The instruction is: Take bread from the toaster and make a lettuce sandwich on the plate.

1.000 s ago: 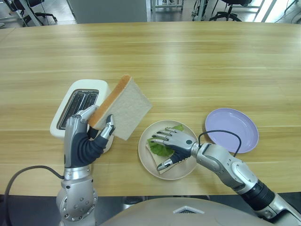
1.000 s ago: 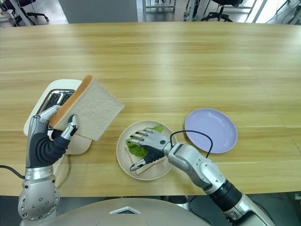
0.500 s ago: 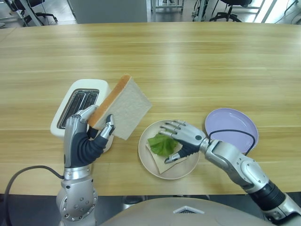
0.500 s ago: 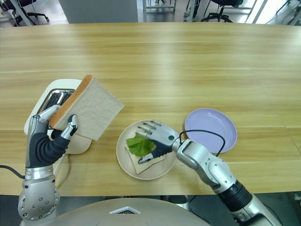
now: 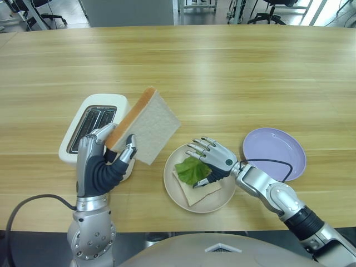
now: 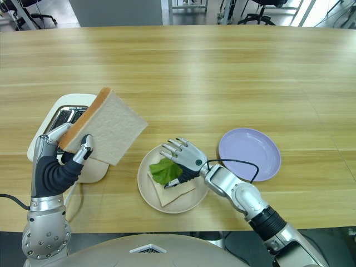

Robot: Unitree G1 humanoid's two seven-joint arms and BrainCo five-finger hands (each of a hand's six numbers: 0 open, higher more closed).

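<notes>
Two bread slices are out: beside the toaster [image 5: 89, 129] at the left, the left robot hand [image 5: 103, 166] grips the raised slice [image 5: 150, 127], tilted above the bench [image 5: 222, 67]. On the beige plate [image 5: 168, 183] lies the second slice [image 5: 196, 193] topped with a lettuce leaf [image 5: 186, 169], the right robot hand [image 5: 216, 157] hovering over it, spread and empty. A purple plate [image 5: 275, 153] sits further right.

White toaster [image 5: 89, 114] stands near the desk's front-left edge, slots up. Tan-crusted bread slice [image 5: 153, 130] is tilted in the air just right of it, clasped by the left hand [image 5: 100, 167]. Beige plate [image 5: 169, 186] sits near the front edge, centre. On it a second slice [image 5: 197, 192] lies flat, with a green lettuce leaf [image 5: 189, 168] on top.
</notes>
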